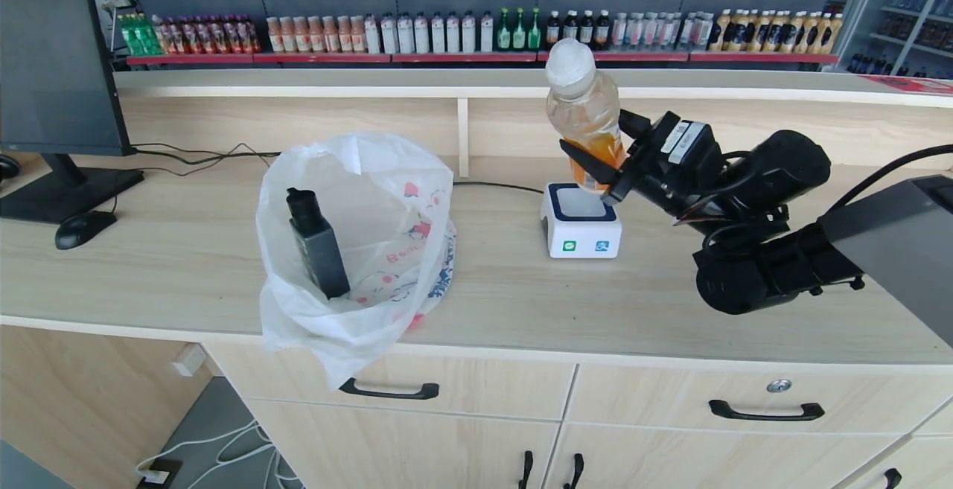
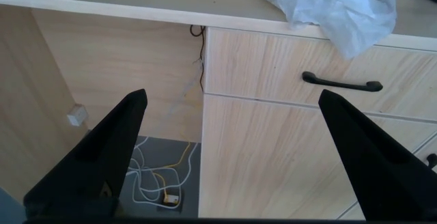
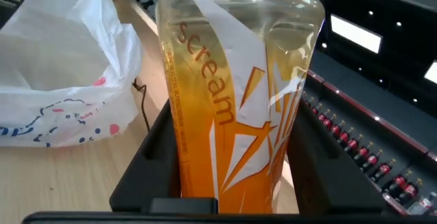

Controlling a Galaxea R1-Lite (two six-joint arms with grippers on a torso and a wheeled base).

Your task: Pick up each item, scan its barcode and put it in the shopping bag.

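Clenching the drink bottle (image 1: 588, 120) around its lower, orange part, the right claw (image 1: 595, 148) holds it nearly upright, cap up and leaning a little to the robot's left. Its base hangs just above the window of the white scanner (image 1: 581, 225) on the worktop (image 1: 521, 303).

The shopping bag (image 1: 402, 176) lies to the left of the scanner, near it but apart, with its mouth open upward. The right arm is the nearer one. The coming move is probably a carry leftward over the bag's rim, then a drop, long axis vertical.

A dark bottle (image 1: 319, 247) already stands against the bag's left wall, so the right half looks freer. The limp rim could catch the base. A thin cable runs behind the bag.

The left claw (image 2: 232, 94) hangs released just in front of the worktop edge, facing the drawers.
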